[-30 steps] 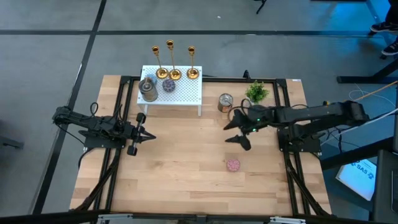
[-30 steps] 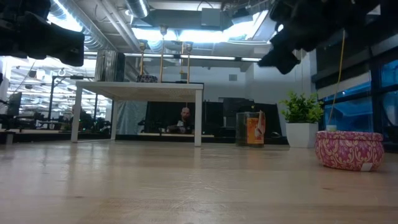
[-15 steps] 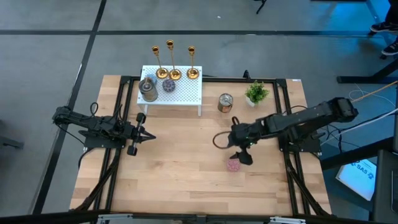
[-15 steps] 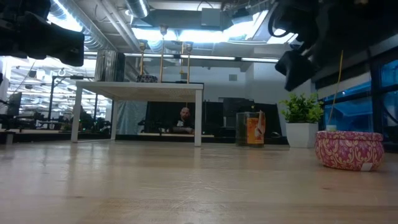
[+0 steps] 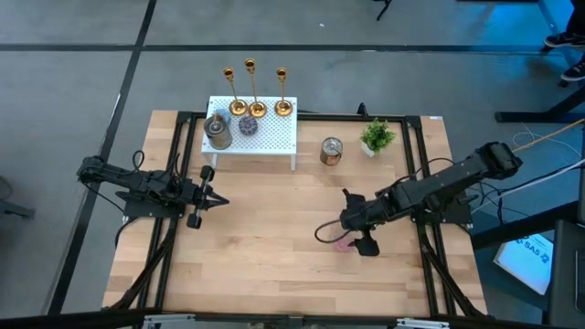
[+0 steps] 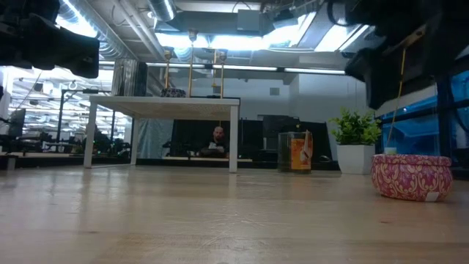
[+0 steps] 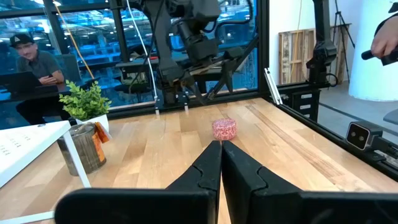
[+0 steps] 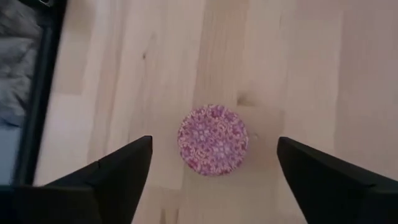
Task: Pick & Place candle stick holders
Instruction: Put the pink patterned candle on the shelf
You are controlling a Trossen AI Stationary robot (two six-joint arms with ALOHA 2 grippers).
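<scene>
Three gold candlestick holders [image 5: 250,87] stand upright on their round bases along the far edge of a white perforated shelf [image 5: 274,137]; their stems also show in the low view [image 6: 192,62]. My right gripper [image 5: 345,236] is open and points down over a pink patterned tin [image 8: 212,139]; its fingers stand on either side of the tin without touching it. My left gripper [image 5: 222,200] is shut and empty at the table's left, far from the holders.
A silver and copper tin [image 5: 331,151] and a small potted plant [image 5: 377,135] stand at the far right. Two more tins [image 5: 218,131] sit on the shelf in front of the holders. A person [image 7: 31,56] sits beyond the table.
My right gripper has moved from beside the silver and copper tin toward the table's near edge and down. It now stands over the pink tin. The tin and the candlestick holders have stayed put.
</scene>
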